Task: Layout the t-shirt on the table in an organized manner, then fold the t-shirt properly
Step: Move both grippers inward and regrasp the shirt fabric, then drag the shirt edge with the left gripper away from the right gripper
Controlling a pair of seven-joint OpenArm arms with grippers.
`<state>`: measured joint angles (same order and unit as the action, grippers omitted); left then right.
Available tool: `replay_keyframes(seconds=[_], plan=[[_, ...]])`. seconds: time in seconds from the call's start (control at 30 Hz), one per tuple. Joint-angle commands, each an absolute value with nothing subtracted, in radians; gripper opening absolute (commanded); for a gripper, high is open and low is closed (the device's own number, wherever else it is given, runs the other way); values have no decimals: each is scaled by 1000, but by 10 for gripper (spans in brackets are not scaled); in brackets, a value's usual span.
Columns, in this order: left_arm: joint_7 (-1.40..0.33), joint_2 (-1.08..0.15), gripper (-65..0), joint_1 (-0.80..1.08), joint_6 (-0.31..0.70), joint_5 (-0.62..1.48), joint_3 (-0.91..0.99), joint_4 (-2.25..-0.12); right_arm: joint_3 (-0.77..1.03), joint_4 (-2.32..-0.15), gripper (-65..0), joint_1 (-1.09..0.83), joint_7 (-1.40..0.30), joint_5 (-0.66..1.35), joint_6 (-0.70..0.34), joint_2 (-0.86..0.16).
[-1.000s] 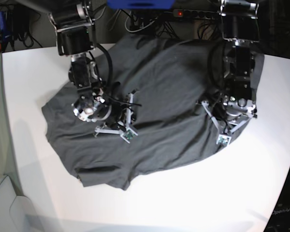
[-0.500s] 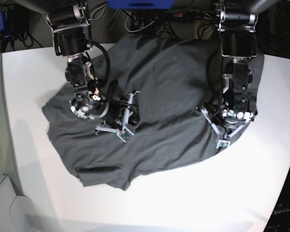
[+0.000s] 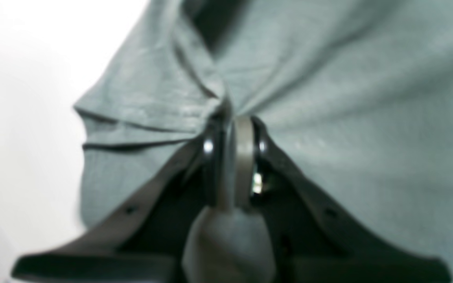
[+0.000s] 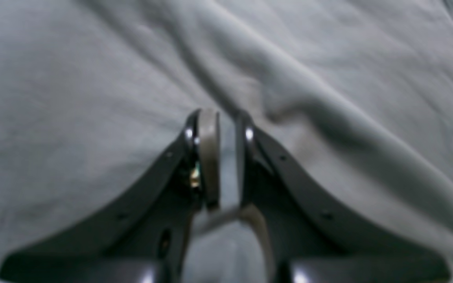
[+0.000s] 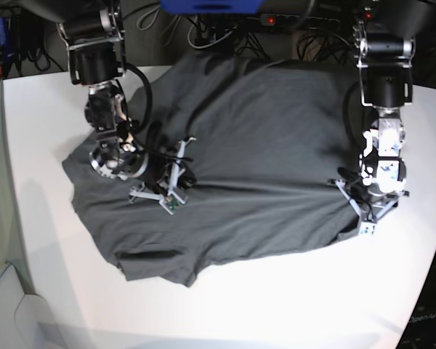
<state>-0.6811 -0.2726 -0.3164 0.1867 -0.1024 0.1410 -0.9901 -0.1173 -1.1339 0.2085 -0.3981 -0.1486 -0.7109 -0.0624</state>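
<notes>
Desk [image 5: 291, 305]: white, carries all. T-shirt [image 5: 254, 145]: dark grey, spread rumpled from far edge toward desk centre, hem near right edge. Left hand [image 3: 232, 118]: I see it clamped on pinch of cloth at shirt's edge. Right hand [image 4: 218, 118]: nearly together, thin fold between pads. Step, my judgement: laying out. Next: draw hands apart, tension cloth flat.

arm housings: black boxy blocks [image 5: 96, 62], silver round joints
cables: black loops
finger frames: curved matte black arms [image 4: 289, 173], small screw holes, grey pads [image 3: 243, 157]
</notes>
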Motion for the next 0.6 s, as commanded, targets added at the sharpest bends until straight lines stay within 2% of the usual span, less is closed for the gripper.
replay_keyframes(seconds=[0.0, 0.37, 0.5, 0.57], plan=[[-702, -288, -586, -343, 185, -108, 143, -954, -104, -1122, -585, 189, -516, -232, -698, -82], [-604, -252, -586, -590, 185, -116, 268, -768, -90, -1122, -585, 125, -515, -232, -698, -133], [-501, -252, -587, -653, 183, -116, 291, -687, -90, -1122, -585, 93, -515, -231, -698, -150], [-421, -254, -587, -679, 143, -116, 315, -641, -90, -1122, -585, 79, -503, -231, -698, -153]])
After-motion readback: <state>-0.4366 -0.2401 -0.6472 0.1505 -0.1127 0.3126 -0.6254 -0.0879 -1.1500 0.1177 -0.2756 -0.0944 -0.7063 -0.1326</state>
